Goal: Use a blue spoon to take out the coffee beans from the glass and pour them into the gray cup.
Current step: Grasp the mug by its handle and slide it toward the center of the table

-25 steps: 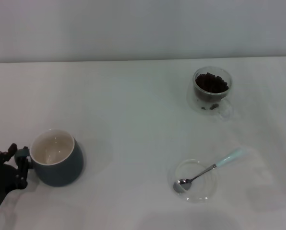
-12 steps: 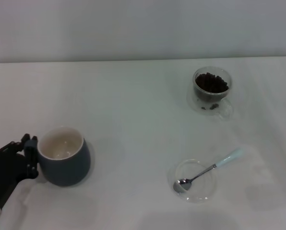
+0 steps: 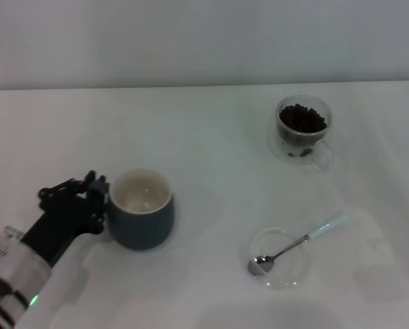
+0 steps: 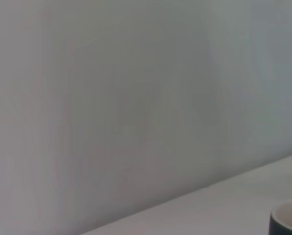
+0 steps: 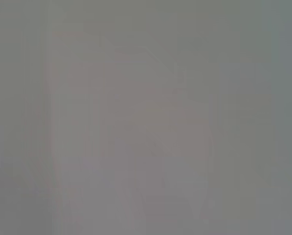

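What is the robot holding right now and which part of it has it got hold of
The left gripper holds the gray cup at the side facing the arm, where its handle would be; the handle itself is hidden. The right gripper is out of view.

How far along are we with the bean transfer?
Early. No beans moved yet: the gray cup looks empty and the coffee beans still fill the glass. The left tool is at the cup's side. Left to do: pick up the blue spoon from its saucer, scoop, pour.
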Available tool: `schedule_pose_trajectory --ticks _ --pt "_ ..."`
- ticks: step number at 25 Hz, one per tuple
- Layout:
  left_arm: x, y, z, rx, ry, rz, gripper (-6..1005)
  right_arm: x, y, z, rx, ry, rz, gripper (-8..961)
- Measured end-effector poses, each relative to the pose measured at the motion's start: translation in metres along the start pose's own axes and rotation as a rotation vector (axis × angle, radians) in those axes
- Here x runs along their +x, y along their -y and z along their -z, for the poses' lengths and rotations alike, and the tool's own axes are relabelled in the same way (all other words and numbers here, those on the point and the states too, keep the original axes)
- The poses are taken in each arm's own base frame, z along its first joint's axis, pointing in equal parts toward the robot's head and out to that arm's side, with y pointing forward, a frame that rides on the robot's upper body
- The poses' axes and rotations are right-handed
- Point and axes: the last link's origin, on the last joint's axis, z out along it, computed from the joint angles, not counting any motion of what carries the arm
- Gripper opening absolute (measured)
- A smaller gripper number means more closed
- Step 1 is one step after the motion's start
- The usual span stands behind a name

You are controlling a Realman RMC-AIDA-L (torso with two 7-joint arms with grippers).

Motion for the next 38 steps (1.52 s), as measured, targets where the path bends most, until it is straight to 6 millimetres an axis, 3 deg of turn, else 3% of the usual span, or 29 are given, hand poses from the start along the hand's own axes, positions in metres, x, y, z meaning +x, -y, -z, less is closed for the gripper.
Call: schedule_pose_trajectory --ticks 8,16,24,30,38 --pt "0.003 -0.016 -0.016 -0.073 0.036 -0.004 114 -0.003 0.003 -0.001 -0.001 0.012 0.012 871" --pt "0.001 -0.029 -0.01 -0.131 0.037 -0.022 128 -0.005 0.004 -0.001 -0.002 0.016 0.017 870" --pt "-0.003 -0.03 -0.002 -0.111 0.038 0.003 143 -0.005 0.003 -0.002 -0.009 0.017 0.019 870" --pt "-0.008 -0.029 0.006 -0.097 0.049 0.028 302 -0.005 0.002 -0.002 -0.014 0.017 0.014 870" --pt "-0.017 -0.031 0.027 -0.066 0.05 0.061 666 -0.002 -0.001 -0.001 -0.032 -0.005 -0.095 870"
